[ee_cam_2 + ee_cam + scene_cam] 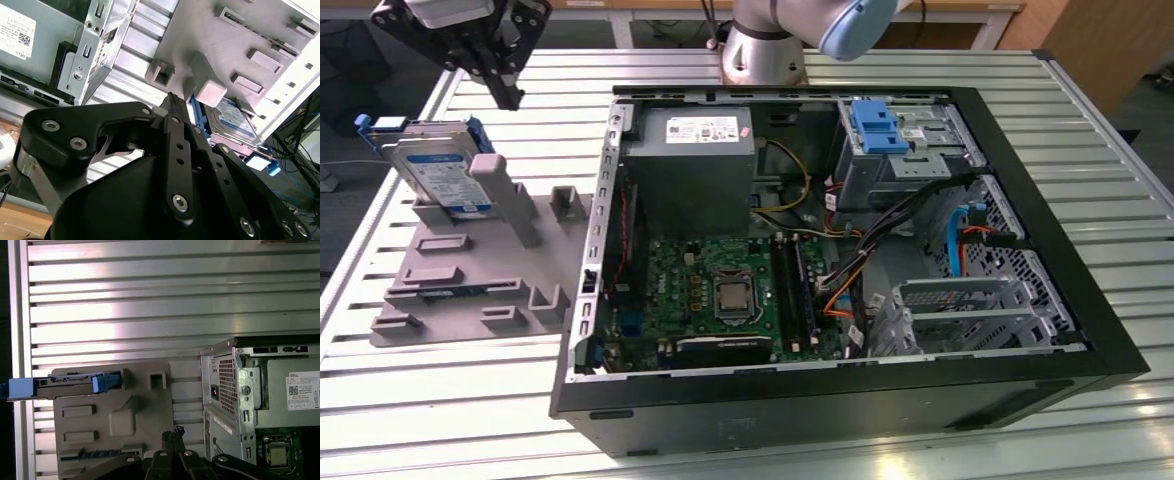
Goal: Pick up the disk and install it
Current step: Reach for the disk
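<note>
Jaws: black and seen at the upper left of the exterior view, raised above the surface. The tips are drawn together to a point, closed with nothing held between them. The same closed tips are seen in both wrist views.
Disk: a flat rectangular silver hard drive with a white-and-blue label and a blue plastic bracket [438,172]. It is stood on edge and tilted at the left of the exterior view, below the jaws and apart from them. It is seen face-on in the second wrist view [232,120] and edge-on in the first wrist view [70,383].
Fixture: a grey moulded plastic block [467,270] [240,45] [140,410] laid flat on the surface just beside the case. The disk is propped in it against an upright post.
Case: an open black desktop computer case [854,410] laid on its side at the centre of the exterior view, well apart from the disk.
Case contents: a grey metal power supply box [700,170], a green motherboard [720,290] and a blue plastic bracket in the drive bay [874,125].
Surface: a ribbed silver aluminium table [494,400] [150,300] on which the fixture and case are carried.
Arm: a grey-and-blue robot arm [767,45] seen at the top centre of the exterior view, behind the case.
</note>
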{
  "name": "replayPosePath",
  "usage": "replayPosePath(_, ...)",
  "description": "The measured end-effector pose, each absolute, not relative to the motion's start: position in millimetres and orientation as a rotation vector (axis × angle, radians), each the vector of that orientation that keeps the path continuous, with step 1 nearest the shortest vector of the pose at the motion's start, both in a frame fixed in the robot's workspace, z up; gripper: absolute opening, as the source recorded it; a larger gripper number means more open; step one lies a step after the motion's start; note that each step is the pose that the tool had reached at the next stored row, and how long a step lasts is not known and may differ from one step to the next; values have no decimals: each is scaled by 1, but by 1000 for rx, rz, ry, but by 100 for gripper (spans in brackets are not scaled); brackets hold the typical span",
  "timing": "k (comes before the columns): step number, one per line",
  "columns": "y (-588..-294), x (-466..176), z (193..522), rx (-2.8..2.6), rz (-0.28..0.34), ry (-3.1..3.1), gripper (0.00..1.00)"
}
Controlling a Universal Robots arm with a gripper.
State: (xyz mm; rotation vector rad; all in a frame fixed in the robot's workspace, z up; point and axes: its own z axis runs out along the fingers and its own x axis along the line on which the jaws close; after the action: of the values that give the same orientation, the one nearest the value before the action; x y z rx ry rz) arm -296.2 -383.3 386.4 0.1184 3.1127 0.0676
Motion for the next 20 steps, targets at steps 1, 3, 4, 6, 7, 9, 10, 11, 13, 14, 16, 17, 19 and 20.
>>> replayPosePath(1,-383,-297,386,118,68,3113,11)
replayPosePath(3,-383,-298,386,118,68,3113,11)
replayPosePath(4,-383,-299,386,118,68,3113,11)
replayPosePath(6,-383,-302,386,118,68,3113,11)
replayPosePath(7,-383,-303,386,118,68,3113,11)
replayPosePath(9,-383,-304,386,118,68,3113,11)
replayPosePath(10,-383,-305,386,118,68,3113,11)
replayPosePath(11,-383,-305,386,118,68,3113,11)
replayPosePath(13,-383,-306,386,118,68,3113,11)
replayPosePath(14,-383,-306,386,118,68,3113,11)
replayPosePath(16,-383,-306,386,118,68,3113,11)
replayPosePath(17,-383,-307,386,118,68,3113,11)
replayPosePath(19,-383,-307,386,118,68,3113,11)
replayPosePath(20,-383,-307,386,118,68,3113,11)
